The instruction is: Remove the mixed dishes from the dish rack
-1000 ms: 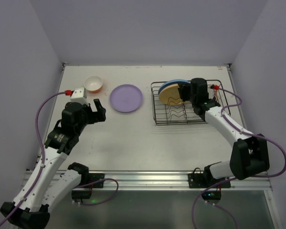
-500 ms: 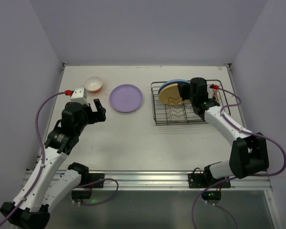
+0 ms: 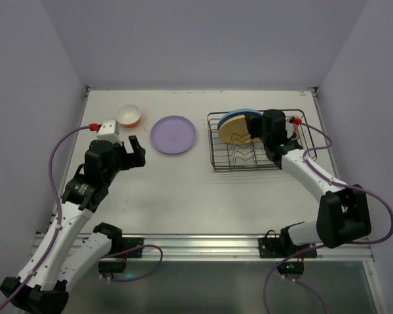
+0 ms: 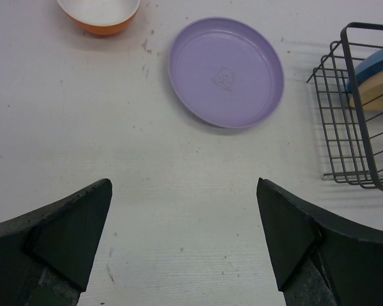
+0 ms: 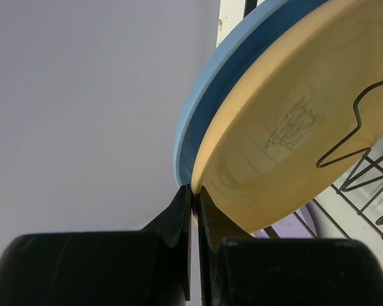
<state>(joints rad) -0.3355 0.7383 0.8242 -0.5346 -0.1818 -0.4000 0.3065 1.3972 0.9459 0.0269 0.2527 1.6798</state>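
Observation:
The dark wire dish rack (image 3: 217, 157) stands at the right of the table. A tan plate (image 3: 234, 129) stands on edge in it, with a blue plate (image 3: 240, 110) right behind. My right gripper (image 3: 257, 128) is shut on the rim of the tan plate (image 5: 293, 115); one finger sits between it and the blue plate (image 5: 220, 70). A lilac plate (image 3: 173, 134) and an orange bowl (image 3: 128, 115), white inside, lie on the table left of the rack. My left gripper (image 3: 132, 149) is open and empty above the table, near the lilac plate (image 4: 226, 70). A white mug shows at the right end of the rack.
White walls close in the table at the back and both sides. The rack's near corner (image 4: 345, 127) shows at the right edge of the left wrist view, and the bowl (image 4: 99, 16) at its top.
The right wrist has shifted very slightly at the rack, and its gripper has just closed on the tan plate. The left arm and the dishes on the table have not moved.

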